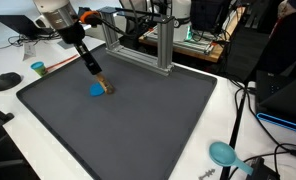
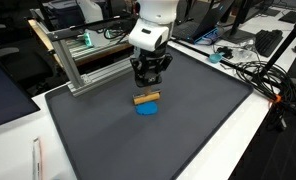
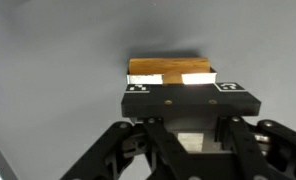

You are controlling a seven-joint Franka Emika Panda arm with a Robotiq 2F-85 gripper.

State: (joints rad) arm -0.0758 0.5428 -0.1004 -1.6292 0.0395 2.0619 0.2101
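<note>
We see the claw [image 2: 148, 87] part-closed, gripping the wooden block [image 2: 146, 97], whose long axis lies level beside the blue disc [image 2: 146, 109].

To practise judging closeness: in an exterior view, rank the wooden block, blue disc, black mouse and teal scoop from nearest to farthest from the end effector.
1. wooden block: right at the tips of the end effector.
2. blue disc: on the mat, beside the block.
3. black mouse: off the mat, beyond its nearer side edge.
4. teal scoop: past the mat's opposite corner.
</note>
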